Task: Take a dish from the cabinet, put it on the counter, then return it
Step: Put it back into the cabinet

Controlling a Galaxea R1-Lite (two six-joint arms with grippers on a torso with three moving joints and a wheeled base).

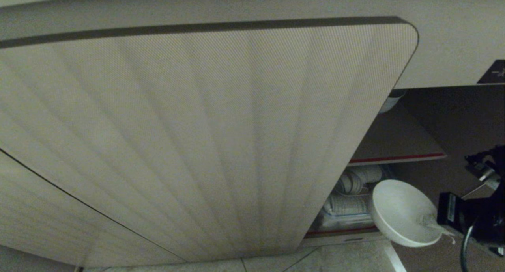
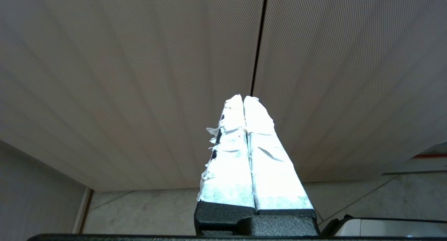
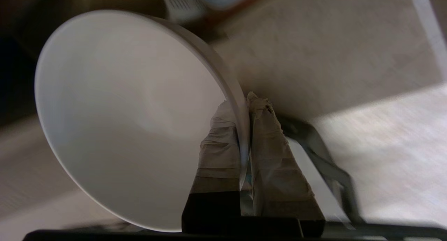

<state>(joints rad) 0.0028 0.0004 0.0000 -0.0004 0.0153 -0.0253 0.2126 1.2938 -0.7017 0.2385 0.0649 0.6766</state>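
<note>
Item: white footed bowl (image 1: 404,213), rim pinched in my right gripper (image 3: 244,104) (taped fingers), before the fluted-door cabinet (image 1: 197,138) over pale floor tiles (image 1: 339,258).

Head view dim and soft, cabinet (image 1: 394,146) interior in deep shadow. Left wrist view: taped left gripper (image 2: 244,101) blown out white by glare, door (image 2: 139,77) evenly lit. Right wrist view motion-blurred around the dish (image 3: 122,111); floor (image 3: 384,146) streaked bright.
</note>
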